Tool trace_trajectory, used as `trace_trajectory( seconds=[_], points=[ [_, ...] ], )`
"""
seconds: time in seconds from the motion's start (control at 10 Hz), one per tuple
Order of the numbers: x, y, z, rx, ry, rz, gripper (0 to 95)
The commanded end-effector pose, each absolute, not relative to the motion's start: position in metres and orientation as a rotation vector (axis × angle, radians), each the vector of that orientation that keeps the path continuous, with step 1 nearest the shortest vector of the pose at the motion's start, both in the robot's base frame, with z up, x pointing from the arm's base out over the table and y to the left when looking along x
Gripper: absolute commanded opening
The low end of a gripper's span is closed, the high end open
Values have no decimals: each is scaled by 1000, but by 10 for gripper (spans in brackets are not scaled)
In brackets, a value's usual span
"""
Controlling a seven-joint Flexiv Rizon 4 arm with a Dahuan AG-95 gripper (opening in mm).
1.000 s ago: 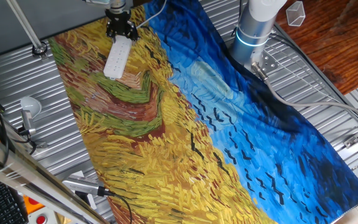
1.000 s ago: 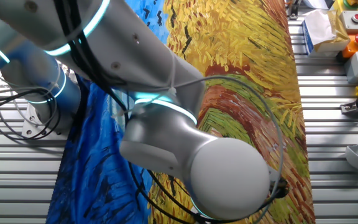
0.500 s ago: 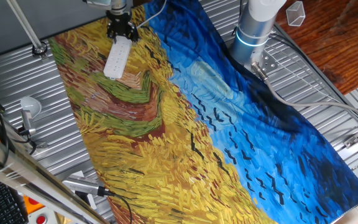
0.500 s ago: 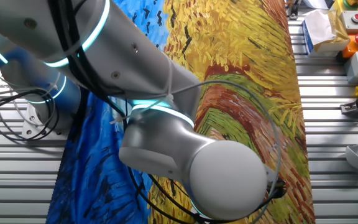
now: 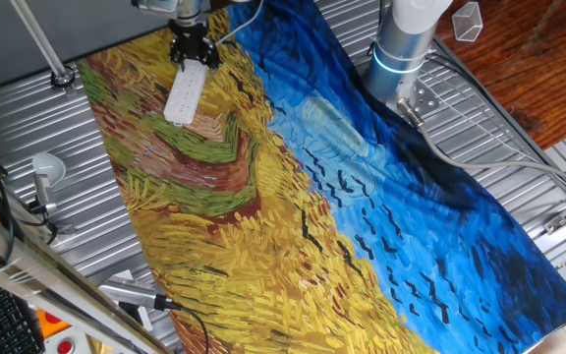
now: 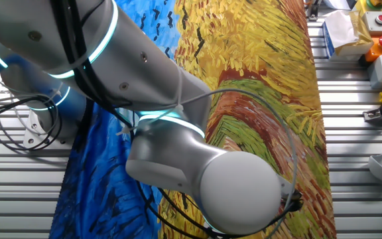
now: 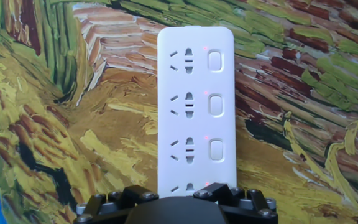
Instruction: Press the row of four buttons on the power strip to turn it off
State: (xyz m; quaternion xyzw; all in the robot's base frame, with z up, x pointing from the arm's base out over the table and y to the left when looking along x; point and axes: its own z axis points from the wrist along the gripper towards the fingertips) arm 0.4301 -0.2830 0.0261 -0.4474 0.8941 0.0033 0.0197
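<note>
The white power strip (image 5: pixel 184 95) lies on the painted cloth (image 5: pixel 263 197) at the far left, one end under my gripper (image 5: pixel 192 54). In the hand view the power strip (image 7: pixel 194 106) runs straight away from the black gripper body (image 7: pixel 176 205), which covers its near end. Three of the four buttons (image 7: pixel 215 104) show in a line along its right side, each with a small red light (image 7: pixel 206 93) lit beside it. A fourth red light (image 7: pixel 207 183) glows at the gripper's edge; the button there is hidden. No fingertips show. In the other fixed view the arm (image 6: pixel 197 172) hides the strip.
A grey round-headed lamp-like object (image 5: pixel 47 169) stands on the ribbed table to the left of the cloth. The arm's base (image 5: pixel 401 49) is at the far right, with a clear cup (image 5: pixel 467 20) behind it. Boxes with a red button (image 6: pixel 380 20) sit beside the cloth.
The arm has shifted slightly. The gripper has stayed over the far end of the power strip, which has not moved.
</note>
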Motion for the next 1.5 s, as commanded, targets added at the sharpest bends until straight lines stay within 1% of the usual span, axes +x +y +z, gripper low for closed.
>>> trace_trajectory(
  seconds=[0.1,1.5],
  points=[
    [430,-283,25,-1391,2772,9,760],
    [430,-281,3,-1413,2750,-19,760]
  ],
)
